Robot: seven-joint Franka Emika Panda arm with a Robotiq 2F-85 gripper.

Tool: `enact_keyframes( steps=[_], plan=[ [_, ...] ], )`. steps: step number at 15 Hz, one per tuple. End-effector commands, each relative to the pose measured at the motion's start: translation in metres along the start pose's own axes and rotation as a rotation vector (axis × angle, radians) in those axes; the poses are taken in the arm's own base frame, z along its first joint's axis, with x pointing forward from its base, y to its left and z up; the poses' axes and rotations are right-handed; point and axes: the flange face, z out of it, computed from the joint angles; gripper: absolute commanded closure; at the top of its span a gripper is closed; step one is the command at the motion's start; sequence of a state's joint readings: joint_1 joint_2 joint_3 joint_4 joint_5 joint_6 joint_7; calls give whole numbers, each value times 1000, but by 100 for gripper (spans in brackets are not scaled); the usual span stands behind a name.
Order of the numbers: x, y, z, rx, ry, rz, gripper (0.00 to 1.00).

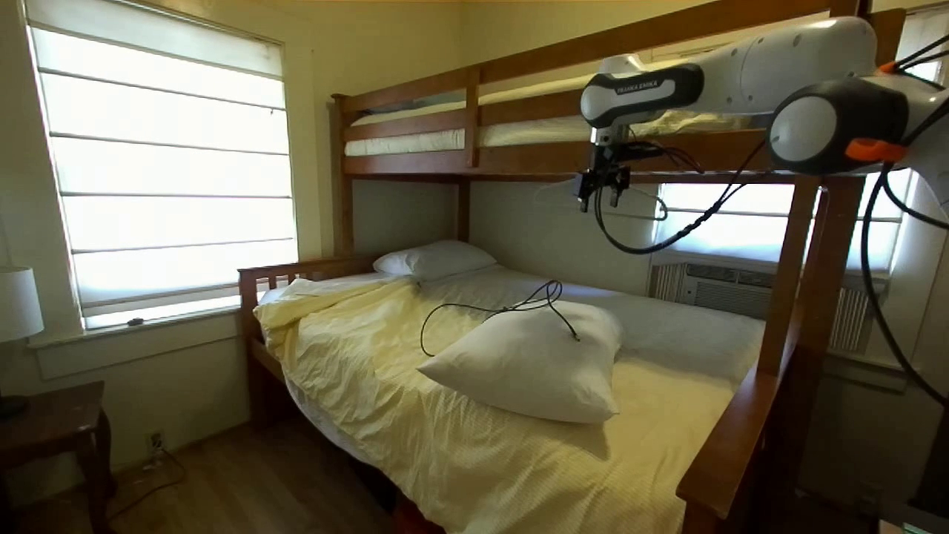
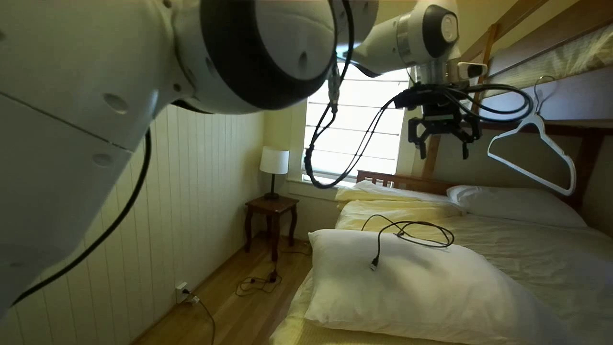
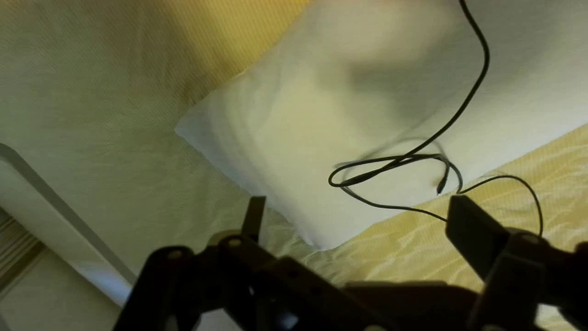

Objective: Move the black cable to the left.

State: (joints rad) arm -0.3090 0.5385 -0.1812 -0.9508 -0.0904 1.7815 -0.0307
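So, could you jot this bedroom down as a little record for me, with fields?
Setting: bedroom with a wooden bunk bed
Object to move: black cable, loosely looped on a white pillow, partly extending over yellow bedding
Robot part: hand, open, holding nothing, hanging clear of the black cable
Other furnishings: table lamp on a wooden side table

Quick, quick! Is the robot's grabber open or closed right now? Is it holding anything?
Robotiq gripper: open, jaws apart, holding nothing; the black cable is lower down, partly on the white pillow.
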Motion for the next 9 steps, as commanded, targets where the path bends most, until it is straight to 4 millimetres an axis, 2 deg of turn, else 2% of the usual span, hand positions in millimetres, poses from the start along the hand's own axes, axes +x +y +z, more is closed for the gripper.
enact_keyframes(
  steps=[1, 2, 3, 5, 9],
  plan=[
    [7, 16, 32, 34, -103, -102, 0],
    [0, 17, 44, -4, -193, -69, 0],
    [-1, 18, 33, 10, -118, -59, 0],
    [-3, 20, 50, 5, -184, -55, 0],
    [-1, 16, 50, 2, -185, -59, 0]
  ],
)
